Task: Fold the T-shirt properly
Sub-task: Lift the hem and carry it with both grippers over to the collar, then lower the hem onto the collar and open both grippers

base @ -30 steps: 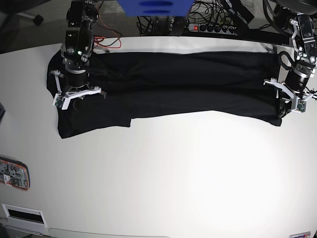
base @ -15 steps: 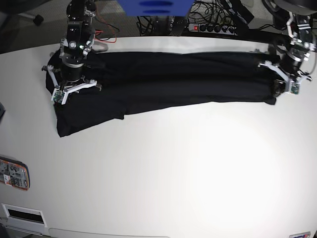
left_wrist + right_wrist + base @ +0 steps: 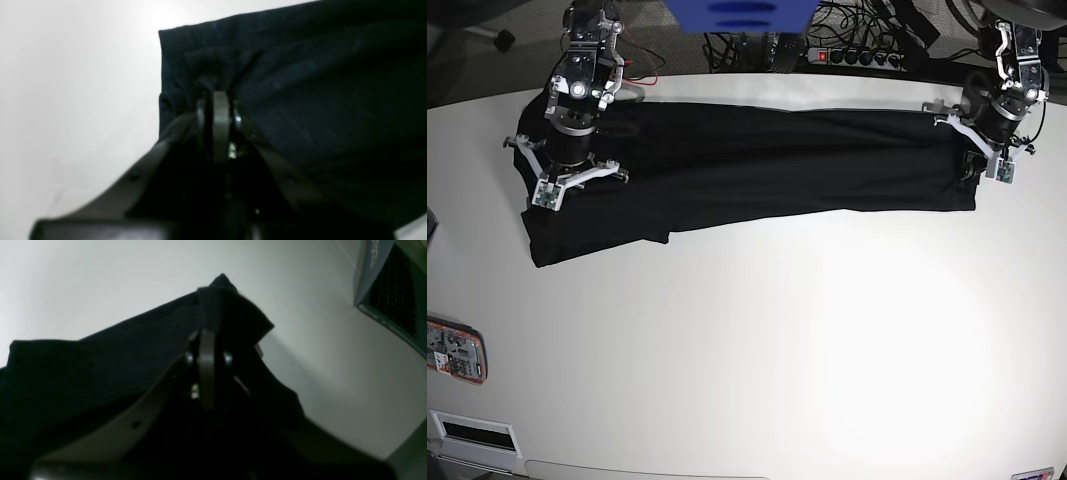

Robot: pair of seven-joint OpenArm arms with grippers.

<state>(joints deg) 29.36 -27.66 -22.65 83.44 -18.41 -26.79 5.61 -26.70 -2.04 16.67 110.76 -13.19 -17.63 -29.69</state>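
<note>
The black T-shirt (image 3: 757, 165) lies stretched in a long band across the back of the white table (image 3: 757, 350). My left gripper (image 3: 972, 152) stands at the shirt's right end. In the left wrist view it (image 3: 218, 100) is shut on a bunched fold of the T-shirt (image 3: 317, 83) near its corner. My right gripper (image 3: 575, 180) stands at the shirt's left end. In the right wrist view it (image 3: 206, 335) is shut on a raised peak of the T-shirt (image 3: 100, 356). The sleeve end (image 3: 577, 235) lies flat in front of the right gripper.
A red-and-grey device (image 3: 455, 350) lies at the table's left edge and a white box (image 3: 472, 435) at the front left. A power strip (image 3: 857, 57) and cables lie behind the table. A blue object (image 3: 742, 14) hangs at the top. A grey meshed casing (image 3: 390, 283) shows beside the right gripper.
Both grippers have moved toward the back of the table with the cloth in them. The shirt's front edge has drawn back and the band has become narrower and straighter.
</note>
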